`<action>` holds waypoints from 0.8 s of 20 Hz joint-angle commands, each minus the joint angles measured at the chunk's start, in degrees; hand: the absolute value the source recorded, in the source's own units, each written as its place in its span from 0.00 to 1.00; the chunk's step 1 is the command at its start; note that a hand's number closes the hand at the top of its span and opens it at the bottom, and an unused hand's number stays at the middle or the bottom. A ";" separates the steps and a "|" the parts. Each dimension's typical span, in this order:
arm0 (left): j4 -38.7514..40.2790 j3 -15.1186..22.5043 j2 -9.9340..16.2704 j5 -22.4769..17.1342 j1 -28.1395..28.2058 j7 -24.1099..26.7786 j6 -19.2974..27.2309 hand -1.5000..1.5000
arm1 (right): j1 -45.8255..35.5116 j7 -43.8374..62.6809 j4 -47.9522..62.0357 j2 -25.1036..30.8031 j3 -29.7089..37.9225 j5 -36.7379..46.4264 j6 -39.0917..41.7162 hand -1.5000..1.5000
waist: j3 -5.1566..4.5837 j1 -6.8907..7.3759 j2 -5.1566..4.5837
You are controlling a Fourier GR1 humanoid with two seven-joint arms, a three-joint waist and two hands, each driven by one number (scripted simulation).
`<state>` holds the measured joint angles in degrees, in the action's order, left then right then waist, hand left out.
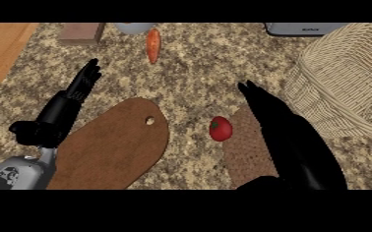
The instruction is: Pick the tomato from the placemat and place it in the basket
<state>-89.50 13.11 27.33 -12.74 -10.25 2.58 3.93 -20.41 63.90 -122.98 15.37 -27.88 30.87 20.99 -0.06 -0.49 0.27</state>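
Just left of the open right robot hand (280,123), tomato (221,129) at placemat (247,152) edge

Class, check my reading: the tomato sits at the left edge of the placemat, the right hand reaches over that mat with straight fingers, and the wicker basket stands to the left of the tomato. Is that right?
One detail is wrong. In the head view the wicker basket stands to the right of the tomato, not the left. The rest holds: the tomato sits at the placemat's left edge, and the right hand reaches over that mat with straight fingers.

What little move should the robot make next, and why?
Probably shift the right hand left and down onto the tomato. Its fingers are straight and hold nothing, and the tomato lies just beside it at the placemat edge, not yet in the basket.
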 commanded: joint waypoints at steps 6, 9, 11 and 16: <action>-1.31 -1.72 -2.10 2.51 2.95 0.17 -1.84 0.50 | 8.41 -4.58 6.61 -4.97 -1.83 12.21 -6.93 0.00 | 0.06 0.64 -0.21; 1.89 -4.55 -1.61 1.57 -3.19 -2.43 -4.05 0.50 | 13.26 -14.30 11.58 -3.84 -1.76 15.02 -12.81 0.00 | 0.08 0.25 -0.32; 2.94 -4.12 -3.31 4.26 -0.67 0.40 -4.20 0.50 | 12.66 -16.04 15.00 -5.35 -1.79 17.44 -14.25 0.00 | 0.06 0.41 -0.30; 0.55 -5.30 -5.64 5.82 1.09 -0.55 -5.94 0.50 | 14.82 -20.77 19.32 -5.99 -0.08 20.16 -17.08 0.00 | 0.06 0.48 -0.26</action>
<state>-89.30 9.11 22.97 -8.35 -9.72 1.60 -0.29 -7.95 47.15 -106.95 9.75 -28.86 48.73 6.90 0.01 0.02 0.01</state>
